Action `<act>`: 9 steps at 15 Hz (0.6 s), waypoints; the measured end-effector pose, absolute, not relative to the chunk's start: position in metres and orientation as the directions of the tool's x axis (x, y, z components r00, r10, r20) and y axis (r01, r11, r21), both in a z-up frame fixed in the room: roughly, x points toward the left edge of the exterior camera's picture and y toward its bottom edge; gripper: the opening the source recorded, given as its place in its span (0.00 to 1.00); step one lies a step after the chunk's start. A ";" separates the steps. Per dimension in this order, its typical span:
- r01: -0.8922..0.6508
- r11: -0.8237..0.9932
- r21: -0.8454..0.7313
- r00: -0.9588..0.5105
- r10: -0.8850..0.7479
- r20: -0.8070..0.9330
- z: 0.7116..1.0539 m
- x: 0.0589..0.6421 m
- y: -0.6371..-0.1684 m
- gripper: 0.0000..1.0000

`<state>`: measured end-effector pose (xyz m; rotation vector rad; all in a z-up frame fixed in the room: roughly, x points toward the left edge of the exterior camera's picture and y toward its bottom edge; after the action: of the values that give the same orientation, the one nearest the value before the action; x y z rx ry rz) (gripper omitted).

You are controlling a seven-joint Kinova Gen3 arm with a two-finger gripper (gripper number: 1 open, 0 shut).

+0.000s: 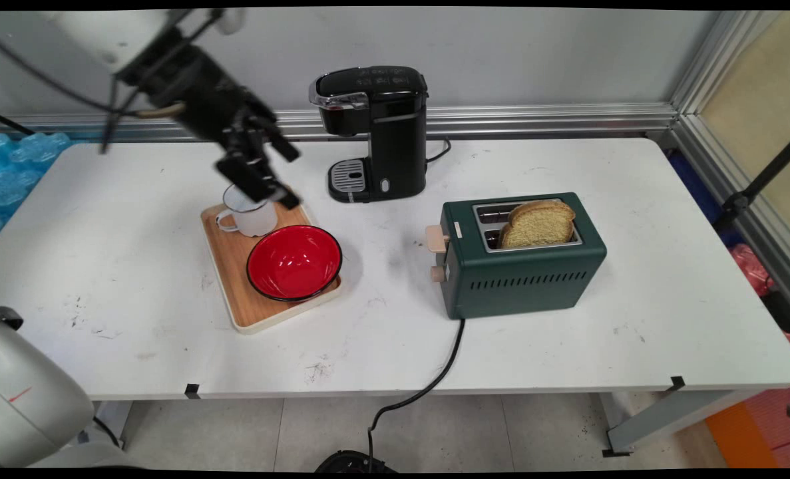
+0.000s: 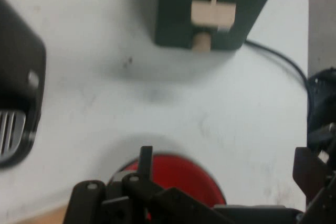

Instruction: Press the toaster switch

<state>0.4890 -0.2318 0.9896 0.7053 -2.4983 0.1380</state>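
I have the gripper (image 1: pixel 261 174) hanging just above the white enamel mug (image 1: pixel 251 211) at the tray's far corner, and it is fully open. The mug stands upright on the wooden tray (image 1: pixel 235 279), handle toward the table's left edge, with the red bowl (image 1: pixel 294 261) just beside it on the tray's near half. The tray sits left of the table's centre; the black coffee machine (image 1: pixel 375 133) stands near the far edge, and the green toaster (image 1: pixel 521 256) with bread (image 1: pixel 538 223) in its slot sits right of centre. My worry is clearance — a descent slightly off could catch the mug's rim and tip it against the bowl, or shove the tray.
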 end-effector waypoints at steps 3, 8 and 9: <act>-0.519 0.854 0.049 -0.711 -0.462 0.529 0.988 0.456 -0.245 1.00; -0.531 0.846 0.050 -0.708 -0.475 0.522 0.979 0.408 -0.267 1.00; -0.532 0.845 0.050 -0.710 -0.477 0.518 0.977 0.399 -0.270 1.00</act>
<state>0.3990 -0.2701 0.9765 0.7379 -2.4937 0.1392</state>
